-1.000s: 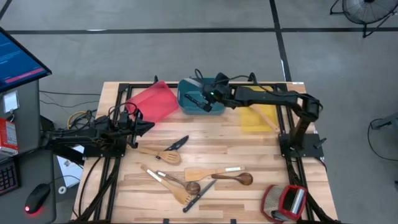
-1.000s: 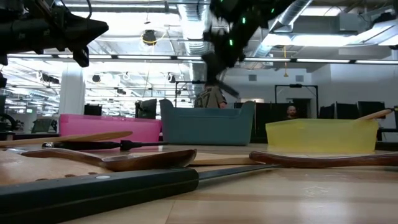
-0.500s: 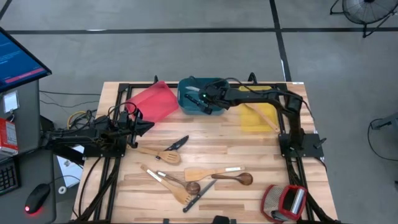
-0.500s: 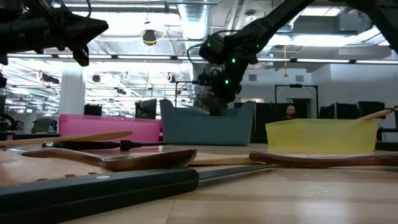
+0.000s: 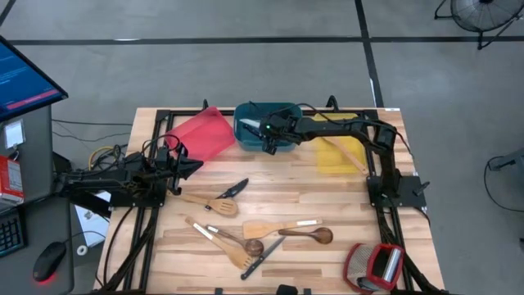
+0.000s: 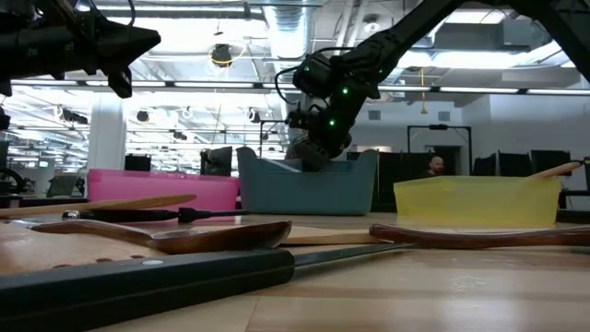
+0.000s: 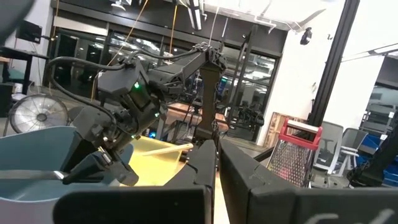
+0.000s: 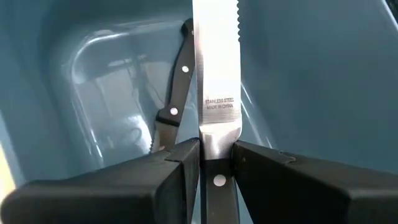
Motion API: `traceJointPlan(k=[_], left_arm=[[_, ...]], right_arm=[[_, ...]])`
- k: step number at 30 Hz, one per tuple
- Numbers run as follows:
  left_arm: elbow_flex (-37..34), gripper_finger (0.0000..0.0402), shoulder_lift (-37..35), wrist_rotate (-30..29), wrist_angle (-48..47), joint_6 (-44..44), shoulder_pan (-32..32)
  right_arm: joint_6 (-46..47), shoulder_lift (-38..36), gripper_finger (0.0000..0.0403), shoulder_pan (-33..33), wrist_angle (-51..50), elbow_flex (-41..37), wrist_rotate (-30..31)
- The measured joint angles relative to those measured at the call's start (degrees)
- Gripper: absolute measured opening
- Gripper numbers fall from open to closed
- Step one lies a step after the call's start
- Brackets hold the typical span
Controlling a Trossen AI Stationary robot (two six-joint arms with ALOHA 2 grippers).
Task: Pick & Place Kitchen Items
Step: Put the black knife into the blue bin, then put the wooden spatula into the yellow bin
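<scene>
Right hand, having dropped within the last second from above the teal tray into it, grips 1 knife beside another lying inside, release seemingly imminent; left hand waits, closed, at worktop's left.

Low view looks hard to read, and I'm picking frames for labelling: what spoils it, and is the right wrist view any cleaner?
Low view: bright ceiling lights backlight the scene, and the nearest knife is blurred. Right wrist view: the held knife is sharp, its blade stamp legible; soft glare on the teal tray.
</scene>
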Motion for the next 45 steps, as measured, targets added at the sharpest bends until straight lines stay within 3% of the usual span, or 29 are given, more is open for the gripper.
traceJointPlan(k=[6,17,25,31,35,40,45], left_arm=[[0.0,0.0003,0.0,0.0,0.1,0.0,0.0],[0.0,0.0003,0.0,0.0,0.3,0.0,0.0],[0.0,0.0003,0.0,0.0,0.3,0.0,0.0],[0.0,0.0003,0.0,0.0,0.3,0.0,0.0],[0.0,0.0003,0.0,0.0,0.3,0.0,0.0],[0.0,0.0003,0.0,0.0,0.3,0.0,0.0],[0.0,0.0003,0.0,0.0,0.3,0.0,0.0]], right_arm=[[0.1,0.0,0.0105,0.0,0.0,0.0,-0.1],[-0.6,-0.5,0.0159,0.0,-0.5,0.0,0.1],[-1.8,-12.1,0.0200,3.4,-5.3,2.1,-1.9],[4.7,-24.8,0.0216,11.0,-14.3,2.8,-10.5],[11.6,-29.5,0.0216,18.5,-21.9,2.8,-12.9],[20.2,-29.7,0.0211,29.8,-30.5,2.7,-13.1],[24.9,-25.2,0.0208,40.1,-32.2,0.7,-12.7]])
